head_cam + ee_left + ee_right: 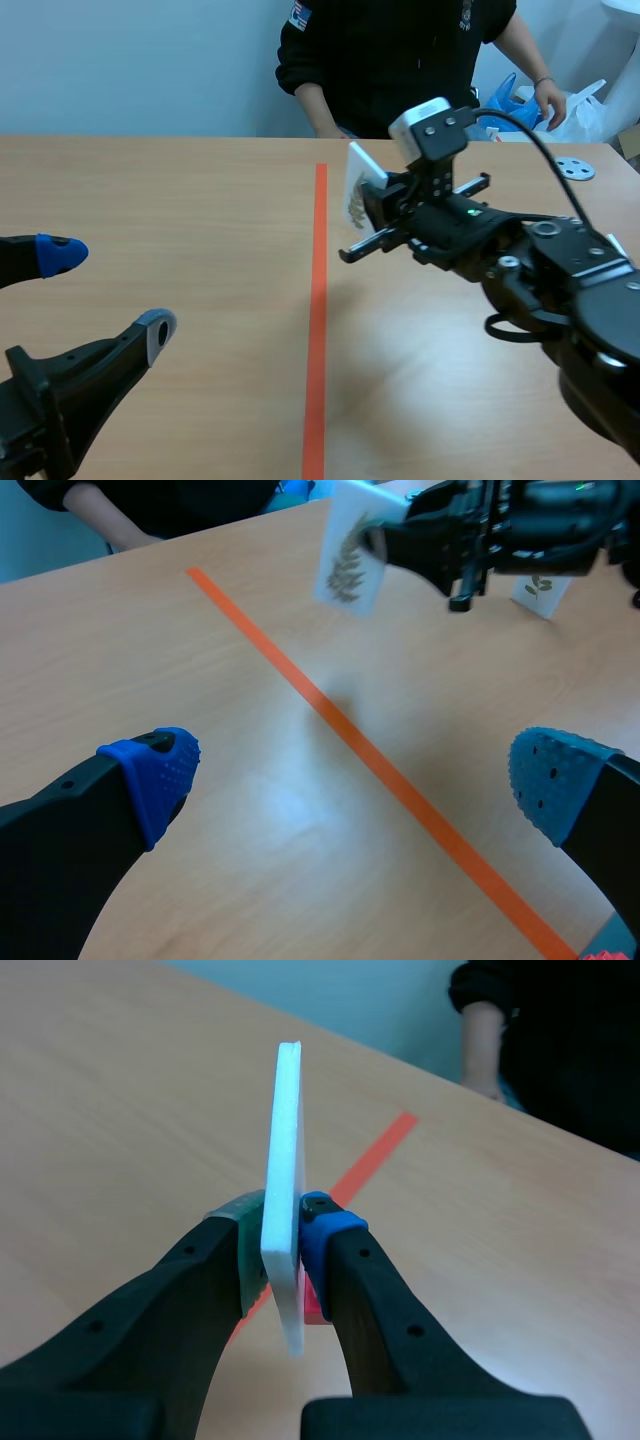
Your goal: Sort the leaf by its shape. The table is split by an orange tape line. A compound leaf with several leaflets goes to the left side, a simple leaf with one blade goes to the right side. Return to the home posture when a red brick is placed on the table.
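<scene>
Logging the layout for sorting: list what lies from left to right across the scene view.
Left end effector, open → orange tape line → white leaf card, clamped in the right end effector → grey disc at the far right.

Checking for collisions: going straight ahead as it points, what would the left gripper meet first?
Probably the table near the orange tape line, before the leaf card in the right gripper; depth unclear.

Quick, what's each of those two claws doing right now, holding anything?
Left gripper: open, holding nothing.
Right gripper: shut on the white leaf card, held on edge above the table.
</scene>
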Controlling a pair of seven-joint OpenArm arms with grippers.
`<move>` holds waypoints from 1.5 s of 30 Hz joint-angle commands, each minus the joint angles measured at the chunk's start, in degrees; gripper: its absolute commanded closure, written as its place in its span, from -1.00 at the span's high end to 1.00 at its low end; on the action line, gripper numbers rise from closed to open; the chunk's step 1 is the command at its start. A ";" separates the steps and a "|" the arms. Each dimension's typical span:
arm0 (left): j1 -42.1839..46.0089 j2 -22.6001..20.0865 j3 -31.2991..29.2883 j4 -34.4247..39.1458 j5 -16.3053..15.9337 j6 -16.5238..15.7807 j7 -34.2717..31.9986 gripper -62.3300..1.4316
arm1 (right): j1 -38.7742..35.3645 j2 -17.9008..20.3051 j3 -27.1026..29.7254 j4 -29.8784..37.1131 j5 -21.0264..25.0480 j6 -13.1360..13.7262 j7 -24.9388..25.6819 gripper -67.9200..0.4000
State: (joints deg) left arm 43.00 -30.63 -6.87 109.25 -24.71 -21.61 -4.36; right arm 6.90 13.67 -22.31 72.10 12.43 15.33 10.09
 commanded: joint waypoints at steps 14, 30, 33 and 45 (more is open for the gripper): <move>0.00 0.28 0.11 1.05 -0.33 -0.15 -0.55 1.00 | -24.74 8.72 22.75 26.10 14.27 2.99 -8.72 -0.89; -0.02 0.28 0.11 1.05 -0.35 -0.15 -0.57 1.00 | -38.29 8.68 43.91 30.60 22.77 8.72 -12.52 -0.89; -0.02 0.28 0.11 1.05 -0.35 -0.15 -0.57 1.00 | -38.32 8.61 43.89 28.85 22.77 8.72 -12.52 -0.89; -0.02 0.28 0.11 1.05 -0.35 -0.15 -0.57 1.00 | -30.93 8.55 43.69 13.42 22.75 8.72 -10.51 -0.89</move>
State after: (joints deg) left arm 43.00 -30.61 -6.87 109.25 -24.69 -21.61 -4.32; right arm -25.32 21.58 21.63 84.84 34.74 24.05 -1.56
